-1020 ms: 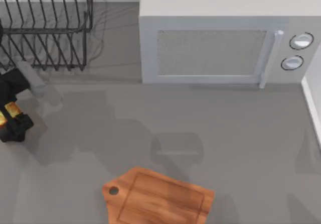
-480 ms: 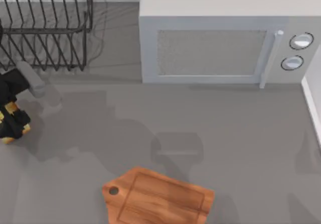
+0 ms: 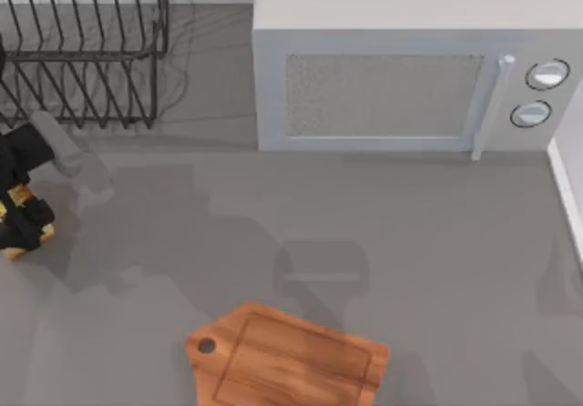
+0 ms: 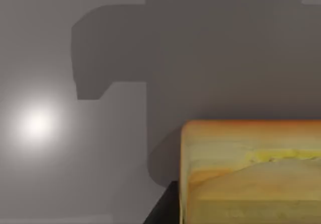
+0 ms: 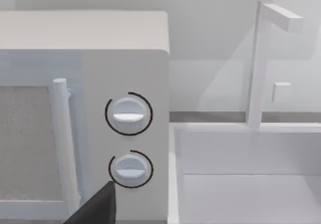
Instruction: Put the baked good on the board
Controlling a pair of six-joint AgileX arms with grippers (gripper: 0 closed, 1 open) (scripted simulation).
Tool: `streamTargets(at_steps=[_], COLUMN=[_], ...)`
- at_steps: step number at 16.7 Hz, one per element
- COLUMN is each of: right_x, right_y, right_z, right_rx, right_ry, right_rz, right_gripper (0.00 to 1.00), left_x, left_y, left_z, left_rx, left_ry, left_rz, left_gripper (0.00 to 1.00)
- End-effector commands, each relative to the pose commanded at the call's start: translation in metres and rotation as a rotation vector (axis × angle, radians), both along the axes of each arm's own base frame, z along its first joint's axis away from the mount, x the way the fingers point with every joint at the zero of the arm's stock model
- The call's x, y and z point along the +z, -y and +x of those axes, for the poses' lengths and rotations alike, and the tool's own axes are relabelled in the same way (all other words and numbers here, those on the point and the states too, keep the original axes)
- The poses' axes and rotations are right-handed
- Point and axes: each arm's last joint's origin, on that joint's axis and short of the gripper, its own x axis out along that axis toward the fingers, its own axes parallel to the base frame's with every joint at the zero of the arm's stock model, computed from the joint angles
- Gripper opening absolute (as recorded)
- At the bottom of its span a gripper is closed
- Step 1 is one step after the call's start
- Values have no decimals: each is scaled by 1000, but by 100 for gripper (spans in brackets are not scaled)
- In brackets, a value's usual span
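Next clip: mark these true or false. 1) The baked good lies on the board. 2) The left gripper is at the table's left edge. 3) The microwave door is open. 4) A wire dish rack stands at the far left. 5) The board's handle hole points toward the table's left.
1) False: the baked good is at the left gripper, far from the board.
2) True.
3) False: the microwave door is closed.
4) True: the wire dish rack is there.
5) True.
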Motion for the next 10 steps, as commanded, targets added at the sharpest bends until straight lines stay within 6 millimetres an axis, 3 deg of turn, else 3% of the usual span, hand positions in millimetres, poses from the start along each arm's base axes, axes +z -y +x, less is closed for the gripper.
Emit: streamTargets(at_steps=[4,10], right_x=[0,0], right_y=[0,0], right_z=[0,0], right_rx=[0,0], right_ry=[0,0], right_rz=[0,0], right_gripper=[100,100], left_x=[29,94], left_y=[1,0], left_z=[5,0], left_rx=[-12,2], left_ry=[-2,-7], left_rz=[6,0], left_gripper=[0,0])
